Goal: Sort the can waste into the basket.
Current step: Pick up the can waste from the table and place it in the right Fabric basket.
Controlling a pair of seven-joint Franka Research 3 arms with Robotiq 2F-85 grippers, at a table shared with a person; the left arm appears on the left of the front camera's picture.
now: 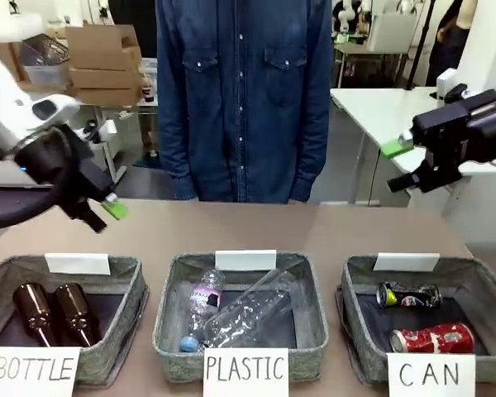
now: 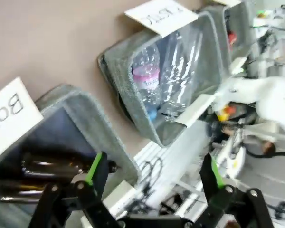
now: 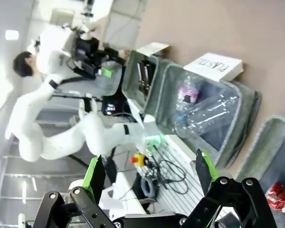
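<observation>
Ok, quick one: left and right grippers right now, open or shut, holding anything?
Left gripper: open, empty, raised near the BOTTLE basket.
Right gripper: open, empty, raised off the table.

BOTTLE bin (image 1: pixel 0 285): 2 brown bottles (image 1: pixel 56 313). PLASTIC bin (image 1: pixel 169 314): clear bottles (image 1: pixel 248 314). Person (image 1: pixel 244 99) behind table (image 1: pixel 314 231).

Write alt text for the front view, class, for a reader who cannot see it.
Three grey bins line the table's near edge: the CAN basket holds a black can and a red can, PLASTIC holds clear bottles, BOTTLE holds brown bottles. A person stands behind.
</observation>
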